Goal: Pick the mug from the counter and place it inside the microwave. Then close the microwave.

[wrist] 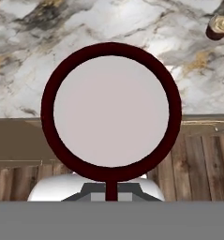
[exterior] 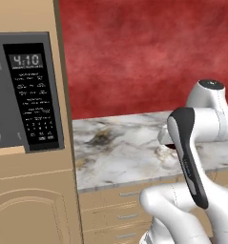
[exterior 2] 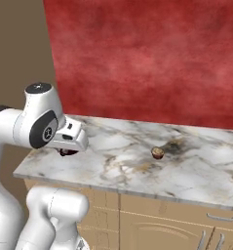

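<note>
The mug [wrist: 111, 110] looms large in the hand view, a dark maroon ring with a pale inside seen from straight above, its handle toward the bottom. It hangs over the counter's front edge with wooden floor below it. In the right base view my gripper [exterior 2: 65, 149] points down over the left end of the counter [exterior 2: 137, 161], shut on the mug [exterior 2: 65, 153], which peeks out under the hand. A sliver of the mug [exterior: 169, 145] shows behind the forearm. The microwave [exterior: 32, 95] sits in the tan cabinet at left; its clock reads 4:10 and its pale cavity shows.
A small brown round item [exterior 2: 158, 153] lies mid-counter, also top right in the hand view as the brown item [wrist: 220, 26]. A red wall [exterior: 144, 52] backs the counter. Tan drawers [exterior: 120, 209] run below the slab. A tall tan cabinet column [exterior: 63, 143] separates microwave and counter.
</note>
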